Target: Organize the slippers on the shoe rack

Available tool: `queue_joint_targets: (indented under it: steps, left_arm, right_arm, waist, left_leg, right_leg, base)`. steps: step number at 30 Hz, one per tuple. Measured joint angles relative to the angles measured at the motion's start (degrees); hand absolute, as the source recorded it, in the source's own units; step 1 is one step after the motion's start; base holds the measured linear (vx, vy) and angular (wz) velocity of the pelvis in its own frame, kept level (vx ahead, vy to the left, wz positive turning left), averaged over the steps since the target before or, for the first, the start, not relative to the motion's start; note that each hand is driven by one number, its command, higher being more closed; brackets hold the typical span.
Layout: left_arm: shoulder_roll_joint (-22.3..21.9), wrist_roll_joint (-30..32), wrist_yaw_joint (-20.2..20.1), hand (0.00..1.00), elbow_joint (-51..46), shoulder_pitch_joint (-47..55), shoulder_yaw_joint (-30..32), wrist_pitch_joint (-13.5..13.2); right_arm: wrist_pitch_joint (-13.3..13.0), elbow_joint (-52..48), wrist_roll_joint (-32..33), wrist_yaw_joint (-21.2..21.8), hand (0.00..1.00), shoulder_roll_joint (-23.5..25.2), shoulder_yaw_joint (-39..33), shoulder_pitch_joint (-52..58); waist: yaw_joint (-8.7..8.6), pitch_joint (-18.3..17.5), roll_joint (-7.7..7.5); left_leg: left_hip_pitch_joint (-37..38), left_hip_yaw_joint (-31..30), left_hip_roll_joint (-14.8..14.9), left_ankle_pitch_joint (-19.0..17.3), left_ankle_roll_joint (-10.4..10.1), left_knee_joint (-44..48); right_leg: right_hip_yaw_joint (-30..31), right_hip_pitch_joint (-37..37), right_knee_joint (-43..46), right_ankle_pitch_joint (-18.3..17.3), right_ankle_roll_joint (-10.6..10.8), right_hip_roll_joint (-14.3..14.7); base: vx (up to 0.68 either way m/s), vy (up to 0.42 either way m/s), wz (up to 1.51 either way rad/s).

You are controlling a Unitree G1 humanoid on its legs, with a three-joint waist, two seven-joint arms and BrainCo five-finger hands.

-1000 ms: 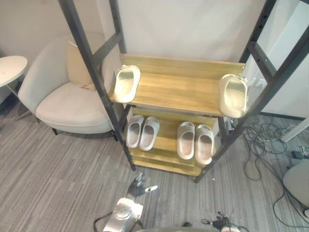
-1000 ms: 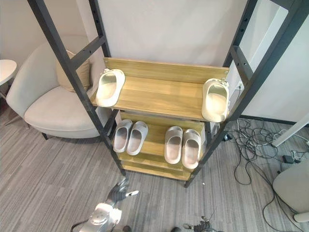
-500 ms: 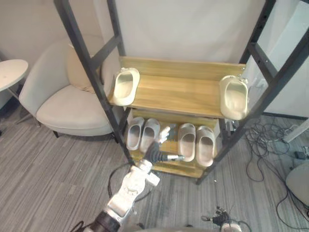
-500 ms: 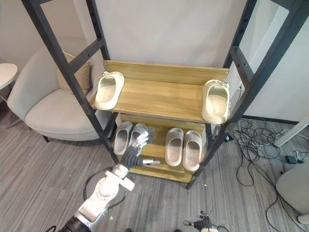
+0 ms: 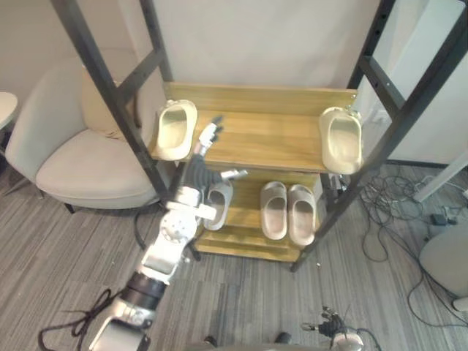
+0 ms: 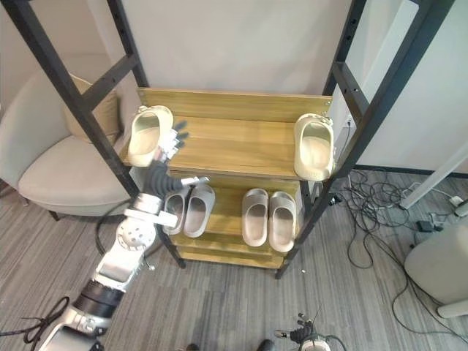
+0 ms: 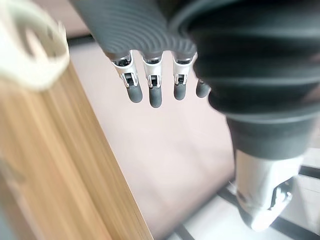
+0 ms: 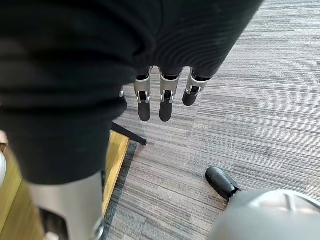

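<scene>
Overhead, the eye views: on the rack's top shelf [image 5: 256, 142], the left slipper [image 5: 175, 129] and right slipper [image 5: 341, 139] sit well apart at opposite ends, unpaired. On the lower shelf [image 5: 247, 213], the left pair [image 6: 199, 210] and right pair [image 5: 275, 210] lie side by side, apparently tidy. The left hand [image 5: 199, 167] hovers near the left slipper, fingers spread, empty. Left wrist view: straight fingers [image 7: 155, 95] above the shelf plank, touching nothing. Right wrist view: the right hand [image 8: 165, 102] hangs over the floor [image 8: 240, 100], fingers straight, empty. Judged stage: barely begun, with the top slippers left to pair.
</scene>
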Motion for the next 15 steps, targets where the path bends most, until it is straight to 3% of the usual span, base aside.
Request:
queue_joint_targets:
  steps: [9,15]
  left_arm:
    - [8.76,0.75,4.02,0.00,11.32,-12.86,6.82,2.70]
    - [12.19,0.66,5.53,0.00,16.00,-19.04,8.72,3.11]
  right_arm:
    - [0.41,-1.43,-0.11,-0.08,0.00,1.07,0.00,-0.56]
    - [0.48,-1.96,-0.11,-0.52,0.00,1.13,0.16,-1.43]
  waist:
    - [0.12,0.89,-1.91]
    - [0.07,2.89,-2.07]
  left_leg:
    - [-5.02,1.18,-0.12,-0.03,0.12,1.62]
    - [-8.82,1.19,-0.09,-0.38,0.65,3.51]
  right_leg:
    - [2.53,-5.50,0.02,1.60,-0.97,-0.22]
    - [3.63,-8.80,0.02,2.68,-1.41,-0.65]
  base:
    - [-0.04,-0.012,-0.12]
    - [-0.07,-0.008,-0.06]
